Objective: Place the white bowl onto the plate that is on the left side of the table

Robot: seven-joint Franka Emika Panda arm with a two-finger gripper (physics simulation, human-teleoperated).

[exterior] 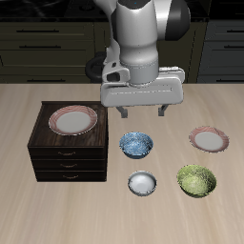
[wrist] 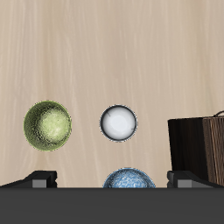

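The white bowl (exterior: 142,182) is small, glossy and pale, and stands upright on the table near the front edge. It also shows in the wrist view (wrist: 118,122). The plate (exterior: 208,139), pink-rimmed with a pale centre, lies flat on the table farther back, beyond the green bowl; it is out of the wrist view. My gripper (exterior: 140,111) hangs open and empty above the table behind the blue bowl, well apart from the white bowl. Its two fingertips (wrist: 39,179) stand wide apart.
A blue patterned bowl (exterior: 135,144) sits just below the gripper, between it and the white bowl. A larger green bowl (exterior: 196,179) stands beside the white bowl. A dark wooden drawer cabinet (exterior: 70,155) carries a second pink-rimmed plate (exterior: 73,119) on top.
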